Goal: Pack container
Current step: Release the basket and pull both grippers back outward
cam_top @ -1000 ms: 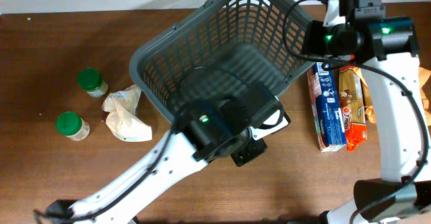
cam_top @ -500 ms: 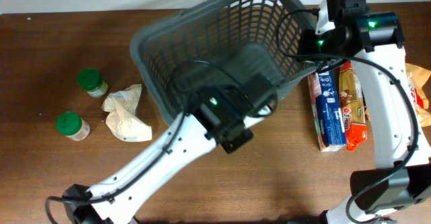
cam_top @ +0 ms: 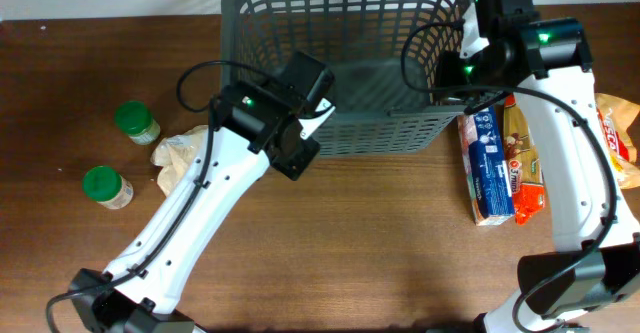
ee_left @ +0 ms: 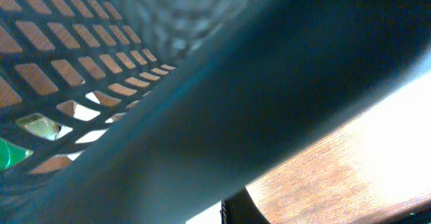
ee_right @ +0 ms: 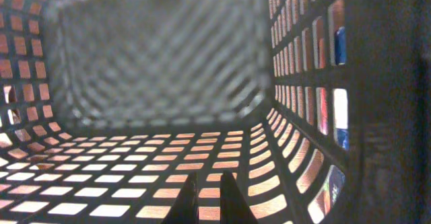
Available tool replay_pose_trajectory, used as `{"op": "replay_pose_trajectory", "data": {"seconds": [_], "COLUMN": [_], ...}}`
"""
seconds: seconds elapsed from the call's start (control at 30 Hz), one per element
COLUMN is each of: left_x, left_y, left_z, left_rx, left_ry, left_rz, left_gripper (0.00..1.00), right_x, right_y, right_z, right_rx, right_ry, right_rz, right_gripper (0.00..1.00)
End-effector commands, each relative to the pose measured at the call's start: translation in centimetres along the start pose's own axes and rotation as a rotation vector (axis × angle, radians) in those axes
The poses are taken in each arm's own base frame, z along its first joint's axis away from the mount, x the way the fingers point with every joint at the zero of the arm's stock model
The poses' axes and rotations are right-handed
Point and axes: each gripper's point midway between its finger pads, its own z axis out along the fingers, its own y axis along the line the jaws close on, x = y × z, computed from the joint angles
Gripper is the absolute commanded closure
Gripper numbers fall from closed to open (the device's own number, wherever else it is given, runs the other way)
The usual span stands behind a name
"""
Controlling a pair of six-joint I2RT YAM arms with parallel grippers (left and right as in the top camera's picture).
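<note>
The container (cam_top: 380, 128), a large dark grey lattice basket, stands square at the back middle of the table and holds nothing. My left gripper (cam_top: 308, 133) is at its front left rim. In the left wrist view the blurred rim (ee_left: 202, 116) fills the frame across the jaws, with only one finger (ee_left: 246, 210) showing below it. My right gripper (cam_top: 452, 73) reaches over the right wall. In the right wrist view its two fingertips (ee_right: 205, 200) sit close together in front of a slotted wall (ee_right: 135, 177), with nothing between them.
Two green-lidded jars (cam_top: 136, 121) (cam_top: 105, 186) and a crumpled pale bag (cam_top: 185, 158) lie left of the basket. A blue-white carton (cam_top: 488, 163) and an orange packet (cam_top: 525, 158) lie right of it. Another packet (cam_top: 620, 143) sits at the right edge.
The basket has swung from a diagonal to square with the table and shifted toward the back. My left gripper moved left and back with its rim. The right gripper stayed at the right wall.
</note>
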Motion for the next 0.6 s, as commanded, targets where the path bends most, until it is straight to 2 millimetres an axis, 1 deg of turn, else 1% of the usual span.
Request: {"op": "replay_pose_trajectory", "data": {"seconds": [0.0,0.07,0.1,0.13,0.17,0.2,0.23,0.27,0.33,0.4,0.43,0.47,0.5,0.53,0.57], "left_x": [0.1,-0.1,-0.3,-0.5,-0.9,-1.1,-1.2,-1.2,-1.1,-0.7,-0.4,0.1,0.8,1.4,2.2], "left_y": [0.1,-0.8,-1.5,-2.0,-2.2,-2.0,-1.5,-0.8,0.9,3.0,4.1,5.4,7.0,8.2,9.6], "left_z": [-0.3,-1.2,-2.0,-3.1,-4.6,-5.9,-7.8,-9.2,-12.6,-16.3,-17.8,-19.1,-20.4,-21.1,-21.9], "left_rx": [0.006,0.057,0.103,0.151,0.192,0.209,0.216,0.208,0.181,0.138,0.108,0.068,0.013,-0.030,-0.081], "left_ry": [-0.002,-0.031,-0.056,-0.087,-0.127,-0.160,-0.207,-0.240,-0.326,-0.432,-0.478,-0.517,-0.551,-0.568,-0.581], "left_rz": [-0.015,-0.014,-0.020,-0.027,-0.037,-0.047,-0.062,-0.075,-0.110,-0.156,-0.183,-0.212,-0.251,-0.282,-0.321], "left_gripper": [0.98,0.98,0.98,0.98,0.94,0.87,0.82,0.79,0.76,0.70,0.67,0.61,0.56,0.49,0.43], "right_x": [0.2,-0.4,-0.8,-1.2,-1.7,-2.3,-2.9,-3.5,-5.0,-6.5,-7.1,-7.6,-7.9,-8.0,-7.9], "right_y": [0.4,0.6,0.7,0.8,0.9,1.0,1.0,0.9,0.0,-2.0,-3.4,-5.0,-6.8,-8.3,-10.2], "right_z": [0.2,-0.6,-1.3,-2.1,-3.1,-4.3,-5.8,-7.0,-10.3,-13.3,-14.7,-15.9,-16.8,-17.3,-17.6], "right_rx": [0.005,0.001,-0.002,-0.004,-0.009,-0.014,-0.019,-0.021,-0.017,0.035,0.076,0.122,0.168,0.206,0.252], "right_ry": [0.005,-0.025,-0.049,-0.074,-0.106,-0.141,-0.185,-0.223,-0.325,-0.422,-0.468,-0.504,-0.530,-0.542,-0.545], "right_rz": [-0.032,-0.047,-0.066,-0.081,-0.096,-0.110,-0.107,-0.102,-0.081,-0.040,-0.012,0.019,0.053,0.081,0.118], "right_gripper": [0.96,0.96,0.96,0.96,0.96,0.96,0.96,0.96,0.96,0.96,0.96,0.96,0.96,0.96,0.96]}}
